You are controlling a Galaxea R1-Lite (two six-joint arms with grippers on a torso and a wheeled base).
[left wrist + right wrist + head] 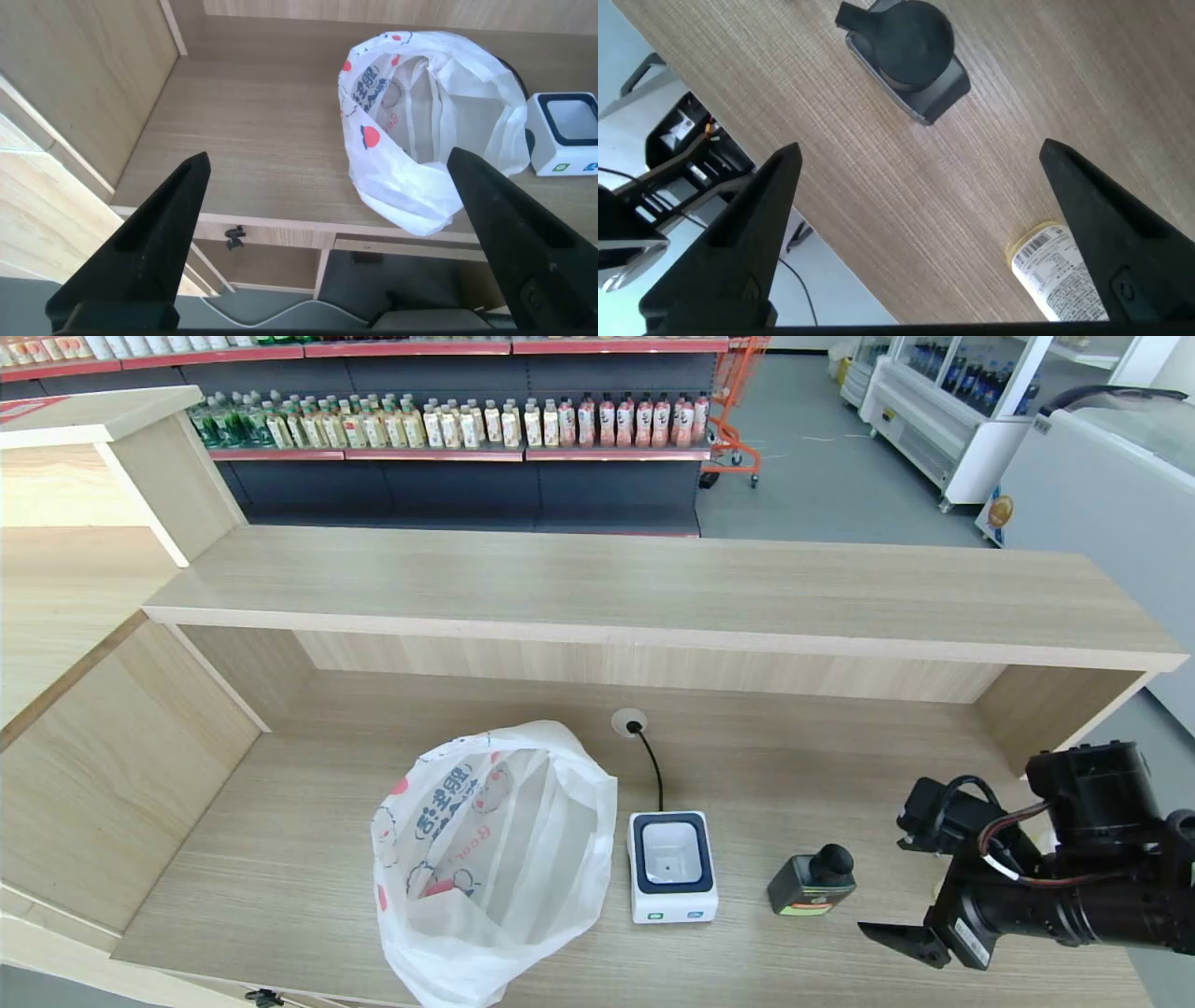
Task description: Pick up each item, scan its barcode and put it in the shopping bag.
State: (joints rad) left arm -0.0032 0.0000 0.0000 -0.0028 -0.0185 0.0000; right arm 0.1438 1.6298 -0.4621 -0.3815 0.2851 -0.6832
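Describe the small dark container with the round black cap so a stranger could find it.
Start at the light wooden counter, where a white plastic shopping bag stands beside a white box scanner with a dark blue frame. Right of the scanner sits the small dark green container; its round black cap sets it apart.

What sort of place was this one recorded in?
Most likely a small supermarket's checkout counter: shelves of bottled drinks stand behind it, display freezers line the aisle, and a barcode scanner sits beside a shopping bag.

Counter (280,840): bottle (812,885) just left of right claw (920,243); scanner (672,868) farther left; shopping bag (485,859) leftmost.
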